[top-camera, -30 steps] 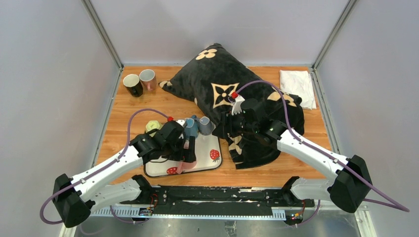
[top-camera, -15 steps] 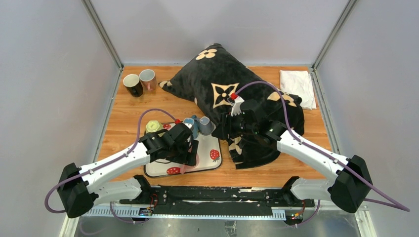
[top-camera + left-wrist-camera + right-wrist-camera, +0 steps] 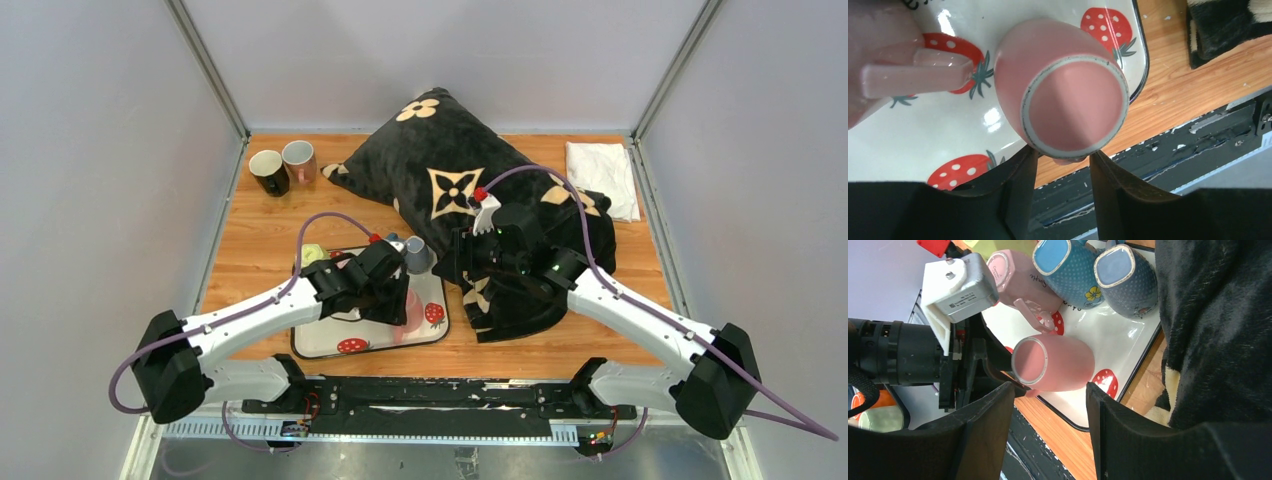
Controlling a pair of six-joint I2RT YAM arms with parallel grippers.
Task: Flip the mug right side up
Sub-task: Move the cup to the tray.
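Observation:
A pink mug (image 3: pixel 1075 105) stands upside down on the strawberry tray (image 3: pixel 948 130), its base turned toward my left gripper (image 3: pixel 1063 157). A stub of its handle shows between the jaws, which stand partly closed astride it with a small gap left. The same mug (image 3: pixel 1058 362) appears in the right wrist view and, in the top view, the mug (image 3: pixel 412 305) stands just right of the left gripper (image 3: pixel 395 298). My right gripper (image 3: pixel 1048 390) hangs open over the tray's right edge with nothing between its fingers; in the top view this gripper (image 3: pixel 457 265) is beside the pillow.
More mugs stand upside down on the tray (image 3: pixel 1108 340): another pink one (image 3: pixel 1015 277), a light blue one (image 3: pixel 1068 265), a grey-blue one (image 3: pixel 1125 277). A black pillow (image 3: pixel 450 170) lies right of the tray. Black (image 3: pixel 268 170) and pink (image 3: pixel 298 158) mugs stand back left, white cloth (image 3: pixel 602 175) back right.
My left arm has swung rightward across the tray and its jaws have narrowed from wide open. The pink mug now shows to the right of that gripper. The right arm has barely moved.

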